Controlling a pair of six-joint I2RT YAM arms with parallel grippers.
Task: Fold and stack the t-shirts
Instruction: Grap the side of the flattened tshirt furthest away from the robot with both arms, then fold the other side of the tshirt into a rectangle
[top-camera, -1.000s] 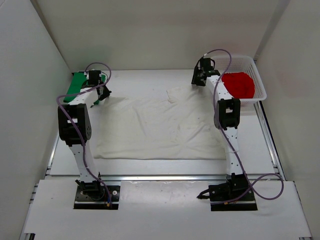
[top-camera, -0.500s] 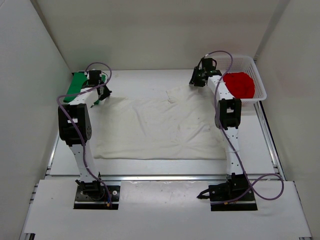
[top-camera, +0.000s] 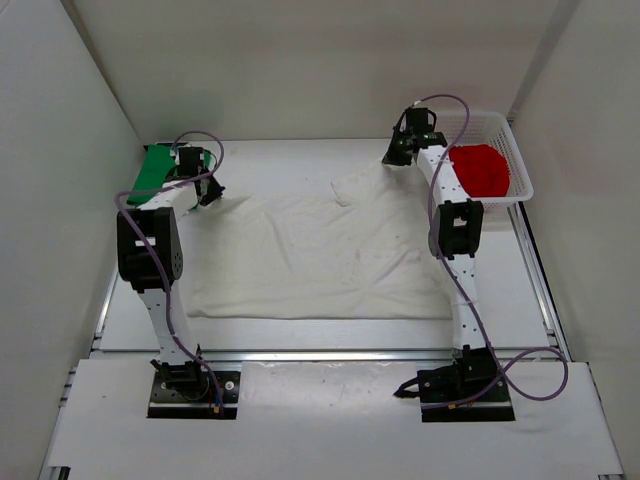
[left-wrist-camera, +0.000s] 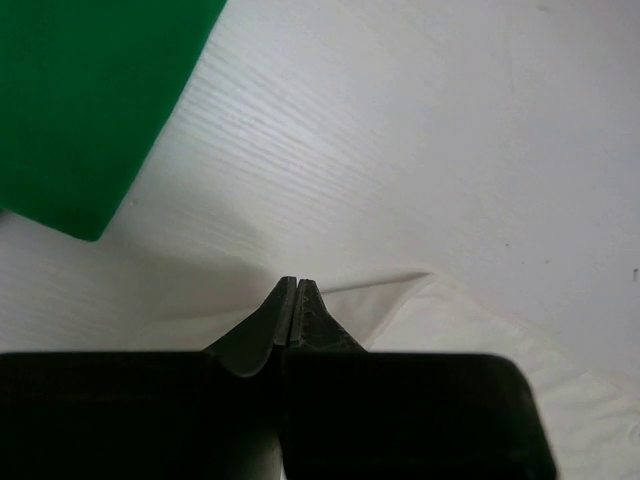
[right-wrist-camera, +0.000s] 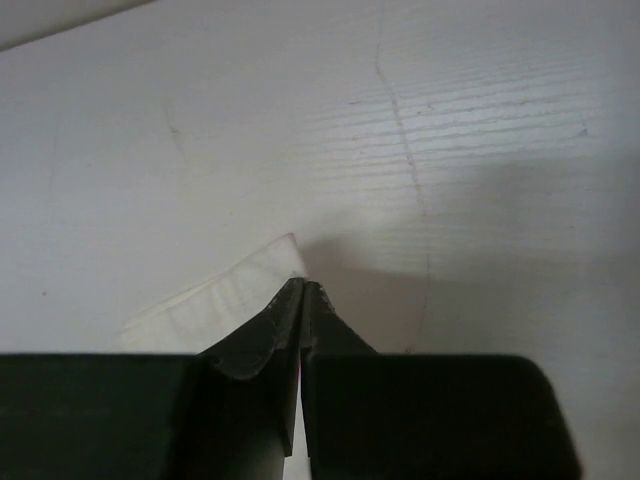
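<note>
A white t-shirt (top-camera: 320, 250) lies spread flat over the middle of the table. My left gripper (top-camera: 208, 190) is at its far left corner, jaws shut on the cloth edge (left-wrist-camera: 400, 300). My right gripper (top-camera: 392, 158) is at the far right corner, shut on a tip of the same white t-shirt (right-wrist-camera: 225, 295), which is drawn up toward it. In both wrist views, left gripper (left-wrist-camera: 294, 282) and right gripper (right-wrist-camera: 303, 284), the fingertips meet with no gap. A folded green t-shirt (top-camera: 152, 172) lies at the far left, seen also in the left wrist view (left-wrist-camera: 80, 100). A red t-shirt (top-camera: 478, 168) lies bundled in the basket.
A white plastic basket (top-camera: 515, 150) stands at the far right, close to the right gripper. White walls enclose the table on the left, back and right. Both arm bases sit at the near edge.
The right gripper has shut on the shirt's far right corner and pulled it a little toward the back. The left gripper has stayed shut and shifted slightly.
</note>
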